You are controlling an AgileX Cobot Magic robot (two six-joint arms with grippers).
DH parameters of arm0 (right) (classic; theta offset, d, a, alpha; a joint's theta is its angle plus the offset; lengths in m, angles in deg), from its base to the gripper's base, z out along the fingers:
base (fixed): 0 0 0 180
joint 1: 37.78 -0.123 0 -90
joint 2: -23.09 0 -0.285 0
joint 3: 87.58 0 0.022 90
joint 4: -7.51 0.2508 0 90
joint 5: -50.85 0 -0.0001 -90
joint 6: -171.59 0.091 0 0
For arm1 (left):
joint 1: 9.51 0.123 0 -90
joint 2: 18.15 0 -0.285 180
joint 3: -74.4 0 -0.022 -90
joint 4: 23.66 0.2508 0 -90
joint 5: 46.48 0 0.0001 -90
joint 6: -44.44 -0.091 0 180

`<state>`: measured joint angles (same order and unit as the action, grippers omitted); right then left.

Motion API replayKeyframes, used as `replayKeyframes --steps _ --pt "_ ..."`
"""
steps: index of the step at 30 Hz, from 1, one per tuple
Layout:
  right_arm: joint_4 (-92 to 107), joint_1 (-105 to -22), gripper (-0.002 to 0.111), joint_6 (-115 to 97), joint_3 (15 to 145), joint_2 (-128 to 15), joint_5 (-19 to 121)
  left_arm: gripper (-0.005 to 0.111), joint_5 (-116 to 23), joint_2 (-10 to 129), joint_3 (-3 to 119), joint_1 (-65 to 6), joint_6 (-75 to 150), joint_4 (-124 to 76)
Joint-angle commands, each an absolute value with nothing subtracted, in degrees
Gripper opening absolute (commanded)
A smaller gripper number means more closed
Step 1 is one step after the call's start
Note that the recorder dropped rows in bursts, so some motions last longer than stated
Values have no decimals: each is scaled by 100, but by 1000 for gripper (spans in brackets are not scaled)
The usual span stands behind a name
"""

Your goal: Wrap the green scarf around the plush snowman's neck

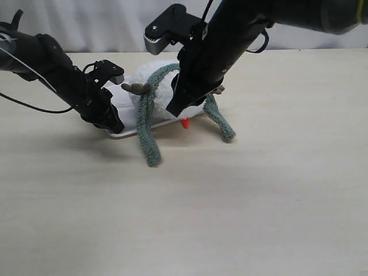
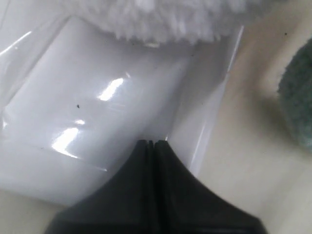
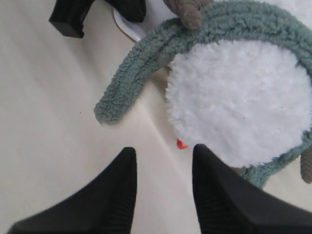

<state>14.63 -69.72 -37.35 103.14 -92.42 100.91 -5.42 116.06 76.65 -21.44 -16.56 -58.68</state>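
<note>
Lying on a glossy white sheet (image 2: pixel 97 122) on a pale wooden tabletop (image 1: pixel 259 201), before a white draped backdrop (image 1: pixel 103 23), the plush snowman (image 1: pixel 164 85) wears the green scarf (image 1: pixel 146 123) looped between head and body, both ends trailing onto the wood. The right gripper (image 3: pixel 163 151) hovers just beside the head, jaws parted and empty. The left gripper (image 2: pixel 153 143), clenched, rests its tips on the sheet beside the body.

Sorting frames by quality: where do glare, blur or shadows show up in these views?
Left wrist view: glare streaks on the glossy white plastic; the green scarf is blurred. Right wrist view: plush snowman sharp, right gripper slightly soft. Exterior view: soft shadows on the table beneath both arms.
</note>
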Motion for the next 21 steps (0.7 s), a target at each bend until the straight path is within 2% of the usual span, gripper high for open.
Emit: replayKeyframes --steps 1,4,21 --pt "751 -7016 18 -3090 10210 -9663 9690 0 -399 11717 7591 -2155 -1677 -5569" --pt "151 -7016 4 -2551 10210 -9768 9298 0 -413 11717 7591 -2155 -1720 -5569" --pt "104 -6994 4 -1911 10230 -10225 6458 0 -466 11717 7567 -2155 -1844 -5555"
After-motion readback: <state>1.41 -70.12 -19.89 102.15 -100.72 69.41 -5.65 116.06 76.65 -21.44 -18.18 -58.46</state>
